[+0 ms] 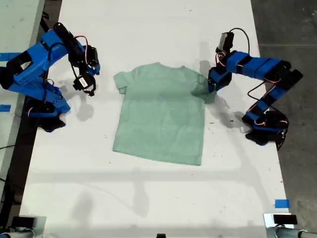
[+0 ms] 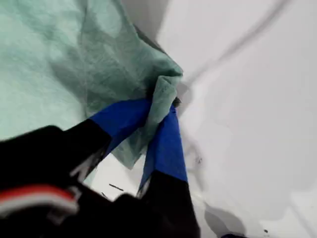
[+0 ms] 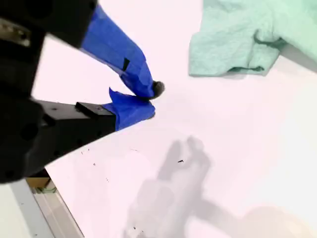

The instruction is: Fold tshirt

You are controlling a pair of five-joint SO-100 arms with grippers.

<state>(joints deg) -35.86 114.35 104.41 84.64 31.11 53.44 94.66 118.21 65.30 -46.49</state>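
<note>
The pale mint-green tshirt (image 1: 161,116) lies flat on the white table (image 1: 148,198), neck toward the far edge. My first gripper (image 1: 210,88) is at the exterior view's right and is shut on the sleeve (image 2: 161,94) on that side, which bunches up between its blue fingers (image 2: 168,144). My second gripper (image 1: 88,85) hangs at the exterior view's left, a short way off the other sleeve (image 3: 237,34), over bare table. Its blue fingertips (image 3: 141,82) meet with nothing between them.
The two arm bases stand on the table at the exterior view's left (image 1: 47,111) and right (image 1: 265,126). A blue tape mark (image 1: 281,203) sits near the front right corner of the exterior view. Dark floor (image 1: 292,29) lies beyond the table's right edge.
</note>
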